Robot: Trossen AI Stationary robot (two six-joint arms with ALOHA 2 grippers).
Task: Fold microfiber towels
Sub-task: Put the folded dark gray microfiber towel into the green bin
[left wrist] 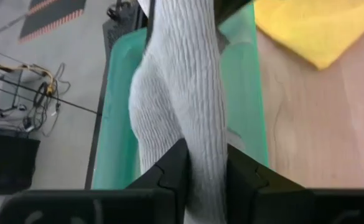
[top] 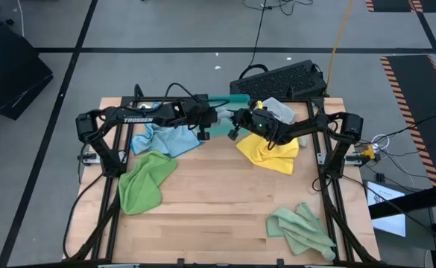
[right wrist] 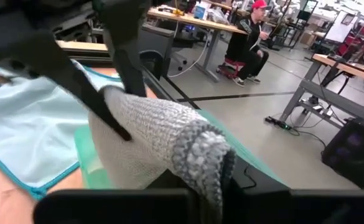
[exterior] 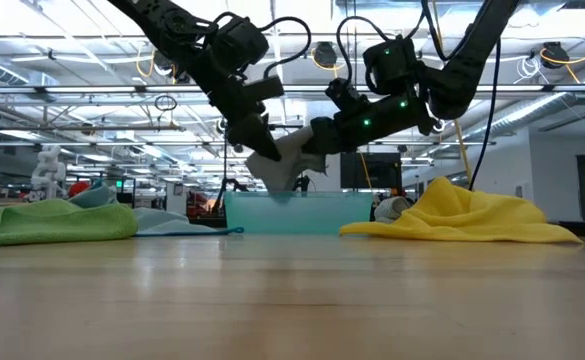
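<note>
The right [top: 234, 123] gripper pinched the grey towel [left wrist: 182, 106] above the tray [left wrist: 122, 124] at the bench's far edge; soft, limp, best gripped at corners.

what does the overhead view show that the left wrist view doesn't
Only the high view: the light blue towel, two green towels, and the right gripper meeting the left gripper.

Only the left wrist view: the grey towel's ribbed weave, between the left gripper's fingers, hanging over the teal tray.

Both: the grey towel, the tray, the yellow towel and the wooden table.
</note>
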